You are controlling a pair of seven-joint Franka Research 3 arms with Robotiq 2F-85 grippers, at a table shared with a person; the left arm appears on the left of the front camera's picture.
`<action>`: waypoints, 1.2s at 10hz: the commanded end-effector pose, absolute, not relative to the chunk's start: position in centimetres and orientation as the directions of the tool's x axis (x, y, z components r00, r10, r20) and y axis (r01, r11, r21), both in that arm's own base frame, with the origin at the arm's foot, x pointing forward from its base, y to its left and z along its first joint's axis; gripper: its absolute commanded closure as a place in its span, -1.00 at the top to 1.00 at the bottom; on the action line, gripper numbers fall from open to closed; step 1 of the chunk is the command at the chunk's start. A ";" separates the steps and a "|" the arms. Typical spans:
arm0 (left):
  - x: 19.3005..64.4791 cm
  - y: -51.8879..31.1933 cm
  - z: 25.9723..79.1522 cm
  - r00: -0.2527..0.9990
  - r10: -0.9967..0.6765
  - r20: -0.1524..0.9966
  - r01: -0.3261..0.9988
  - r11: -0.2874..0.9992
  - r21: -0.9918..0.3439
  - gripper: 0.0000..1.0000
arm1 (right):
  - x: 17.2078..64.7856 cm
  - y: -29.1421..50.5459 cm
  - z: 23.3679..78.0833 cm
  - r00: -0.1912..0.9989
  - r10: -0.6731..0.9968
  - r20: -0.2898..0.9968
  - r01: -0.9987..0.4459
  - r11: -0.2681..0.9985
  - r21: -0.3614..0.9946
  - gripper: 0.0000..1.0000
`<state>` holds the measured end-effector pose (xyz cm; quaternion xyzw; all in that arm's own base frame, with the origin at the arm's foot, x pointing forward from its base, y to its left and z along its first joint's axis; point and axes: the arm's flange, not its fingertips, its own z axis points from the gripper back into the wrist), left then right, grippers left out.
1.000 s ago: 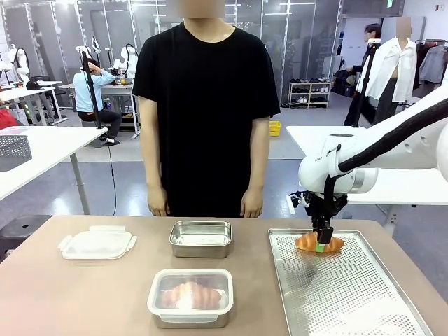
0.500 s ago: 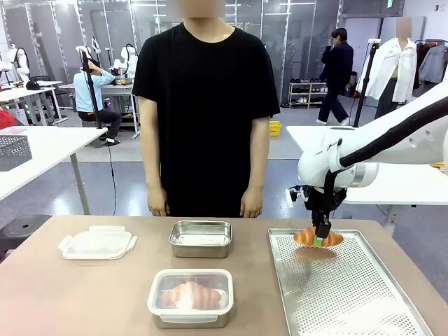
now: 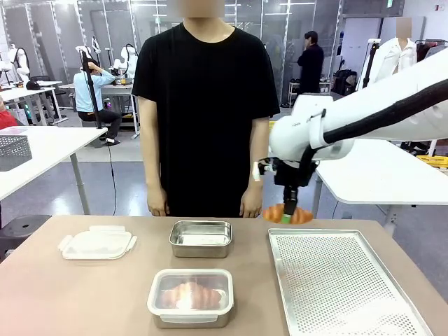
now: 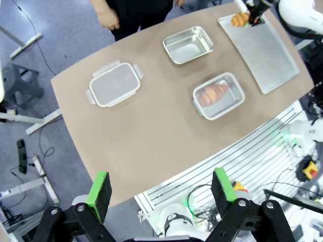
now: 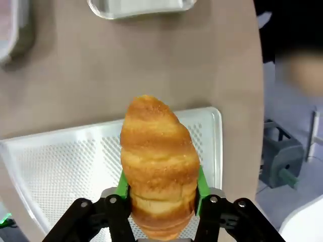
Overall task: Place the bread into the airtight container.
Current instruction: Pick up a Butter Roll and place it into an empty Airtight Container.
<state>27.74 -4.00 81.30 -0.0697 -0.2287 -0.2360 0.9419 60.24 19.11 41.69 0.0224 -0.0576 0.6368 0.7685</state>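
Right gripper (image 3: pixel 285 218) clamped on golden-brown croissant (image 5: pixel 158 151), held in air.
Above far left corner of perforated metal tray (image 3: pixel 350 294); left gripper (image 4: pixel 160 187) fingers apart.

Right wrist view: lower end of bread (image 5: pixel 159 166) visible between green pads (image 5: pixel 201 186); open steel container (image 5: pixel 141 7) cropped by top edge. Front view: tray (image 3: pixel 336 280) cropped at bottom; second bread (image 3: pixel 190 295) hazy under translucent lid (image 3: pixel 168 280).

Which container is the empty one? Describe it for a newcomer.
On the brown table, look toward the far edge, directly in front of the person. The steel container there is lidless and empty, unlike the nearer lidded container, which holds a croissant.
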 end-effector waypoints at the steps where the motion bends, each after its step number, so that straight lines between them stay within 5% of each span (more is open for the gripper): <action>1: 27.6 -3.9 81.3 0.782 -0.416 0.464 0.481 0.876 -0.025 1.00 | 60.5 22.5 42.5 0.185 0.980 0.073 -0.982 0.186 -0.010 0.10; 7: 27.6 -3.9 81.3 0.782 -0.416 0.464 0.481 0.876 -0.025 1.00 | 62.7 38.2 39.4 0.108 0.994 -0.015 -0.994 0.109 0.029 0.10; 12: 27.6 -3.9 81.3 0.782 -0.416 0.464 0.481 0.876 -0.025 1.00 | 63.0 43.5 37.5 0.082 0.997 0.005 -0.997 0.082 -0.001 0.10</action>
